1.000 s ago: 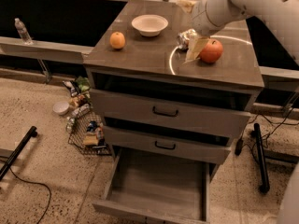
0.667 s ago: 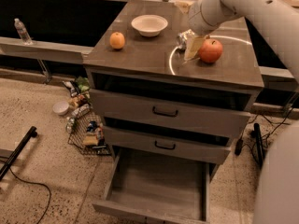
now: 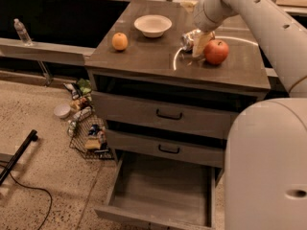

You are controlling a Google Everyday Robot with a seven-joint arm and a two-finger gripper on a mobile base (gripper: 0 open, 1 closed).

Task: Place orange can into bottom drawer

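The orange can lies on its side on the cabinet top, its shiny silver end facing left, just left of the red apple. My gripper is above the cabinet top right at the can, between the can and the apple. The gripper hides most of the can's label. The bottom drawer is pulled out at floor level, and its plain grey inside holds nothing.
A round orange fruit and a white bowl sit on the cabinet top. The two upper drawers are closed. A wire basket of packets stands on the floor at the left. My arm's body fills the lower right.
The gripper stays at the can beside the apple. My arm's body has come into the lower right of the view.
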